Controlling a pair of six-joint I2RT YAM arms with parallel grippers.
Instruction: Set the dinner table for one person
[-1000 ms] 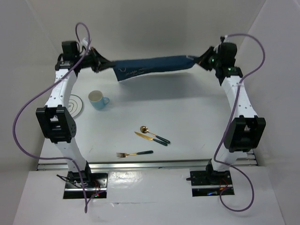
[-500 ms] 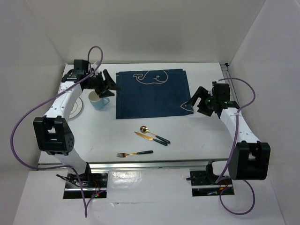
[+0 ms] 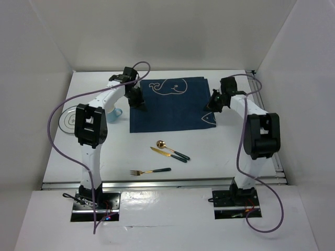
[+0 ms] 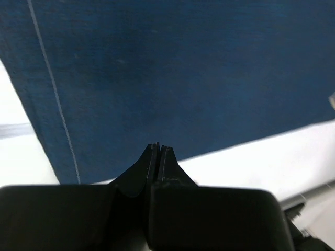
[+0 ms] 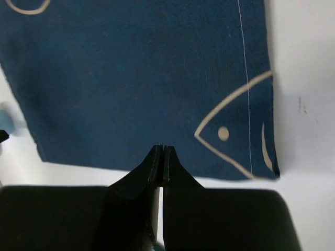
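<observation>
Placemat [image 3: 170,107] is lying flat on the table [image 3: 220,151]; left gripper [image 4: 158,150] and right gripper [image 5: 161,150] are hovering over it, fingers pressed together, empty.

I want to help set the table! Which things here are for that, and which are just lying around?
For the job: placemat, plate, mug, spoon, knife, fork, all on the dinner table.
Just lying about: nothing that I can see.
</observation>
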